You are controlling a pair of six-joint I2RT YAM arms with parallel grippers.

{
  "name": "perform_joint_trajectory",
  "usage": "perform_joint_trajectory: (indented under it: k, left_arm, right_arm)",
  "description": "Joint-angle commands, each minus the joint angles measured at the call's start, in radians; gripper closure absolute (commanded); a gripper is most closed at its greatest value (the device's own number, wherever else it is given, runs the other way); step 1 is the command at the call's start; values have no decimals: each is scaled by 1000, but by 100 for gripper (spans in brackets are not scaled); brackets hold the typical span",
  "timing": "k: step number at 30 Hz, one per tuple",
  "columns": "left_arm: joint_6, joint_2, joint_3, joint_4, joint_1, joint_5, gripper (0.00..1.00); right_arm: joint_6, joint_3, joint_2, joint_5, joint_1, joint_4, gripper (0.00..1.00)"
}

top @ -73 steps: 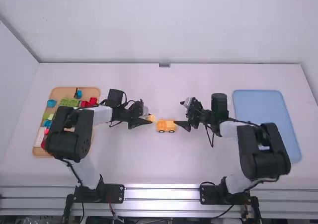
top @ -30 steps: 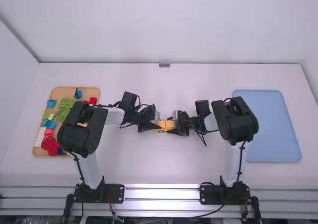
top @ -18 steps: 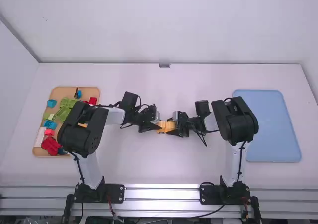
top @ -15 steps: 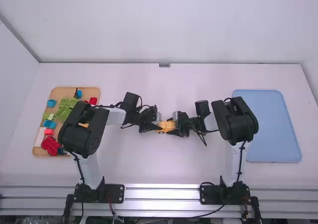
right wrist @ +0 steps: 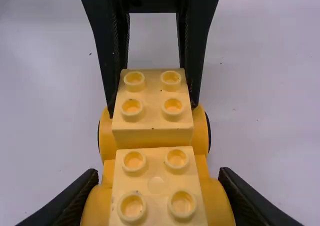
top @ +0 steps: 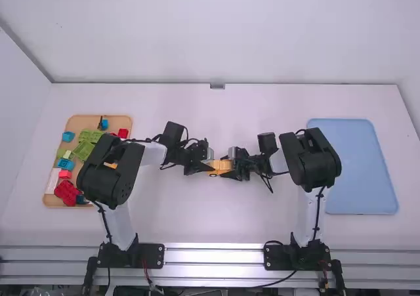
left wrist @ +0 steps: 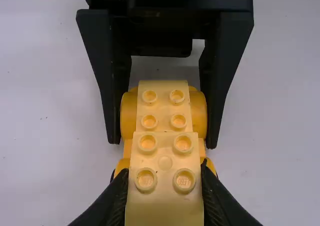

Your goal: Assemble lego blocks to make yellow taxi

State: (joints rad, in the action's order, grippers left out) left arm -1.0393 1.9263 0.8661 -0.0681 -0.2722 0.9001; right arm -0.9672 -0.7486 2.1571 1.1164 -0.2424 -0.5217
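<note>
Yellow taxi [top: 220, 167] is sitting around the middle of the white table [top: 262, 105], squeezed between both claws, so I'll use it as the landmark. Left gripper [top: 208, 167] comes in from the taxi's left side and has its fingers pinched in on the pale yellow four-stud block [left wrist: 165, 206], just a block's width between them. That block is sitting up on the taxi's left end, above a rounded yellow wheel part [right wrist: 201, 131] with a black edge. Can't tell if it's pressed all the way down, tbh.

Right gripper [top: 231, 168] is on the taxi's right side, fingers hugging the fat rounded yellow sides of that end, so they're spread a bit wider but still gripping. Another pale yellow studded piece [left wrist: 164, 104] is on top between those fingers.

Well off to the left of the taxi there's a tan tray [top: 82, 122] with green blocks [top: 83, 149], red blocks [top: 66, 192] and blue blocks [top: 65, 165] in it. Well off to the right of the taxi is a light blue tray [top: 351, 158].
</note>
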Motion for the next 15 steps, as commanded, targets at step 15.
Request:
perform_joint_trajectory:
  k: [15]
  left_arm:
    - [3,8,10,8,-3,0,46]
  right_arm:
    - [-3,8,16,-17,-1,3,63]
